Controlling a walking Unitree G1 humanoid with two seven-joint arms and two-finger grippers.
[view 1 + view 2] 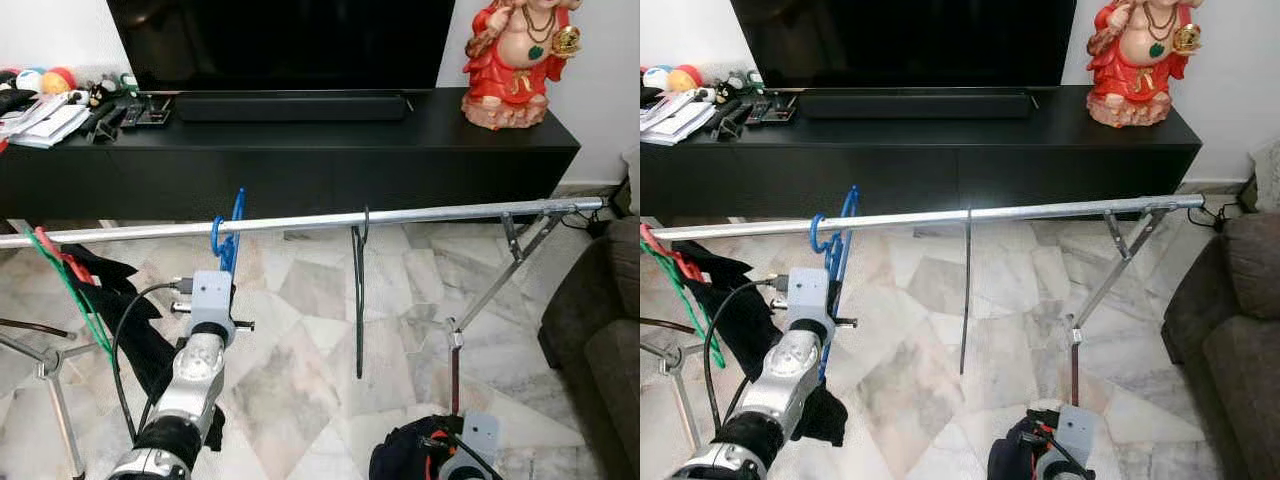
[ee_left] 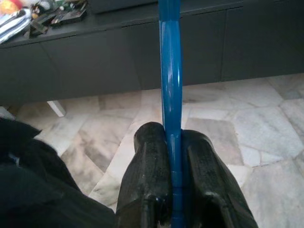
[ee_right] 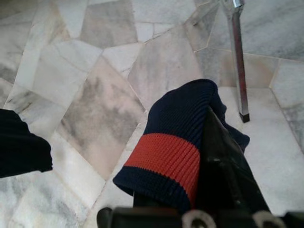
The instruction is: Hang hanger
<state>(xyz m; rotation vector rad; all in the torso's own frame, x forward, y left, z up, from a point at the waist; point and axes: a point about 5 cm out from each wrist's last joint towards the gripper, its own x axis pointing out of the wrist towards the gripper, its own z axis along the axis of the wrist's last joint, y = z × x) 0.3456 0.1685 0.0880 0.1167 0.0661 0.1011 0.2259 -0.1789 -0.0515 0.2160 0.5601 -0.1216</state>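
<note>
While left claw (image 2: 172, 156) pinches blue hanger (image 2: 170, 80) | hook on rail (image 1: 420, 215) | right claw (image 3: 190, 190) garment-hidden, grip unclear

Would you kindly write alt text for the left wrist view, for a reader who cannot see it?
The left claw is shut on a blue hanger, whose glossy bar rises straight up between the two black fingers. Behind it stand a long black TV cabinet and a marble-patterned floor; dark cloth lies at one side.

I can read no text anywhere; the papers (image 1: 45, 122) on the cabinet (image 1: 300, 150) seem too small to tell.
</note>
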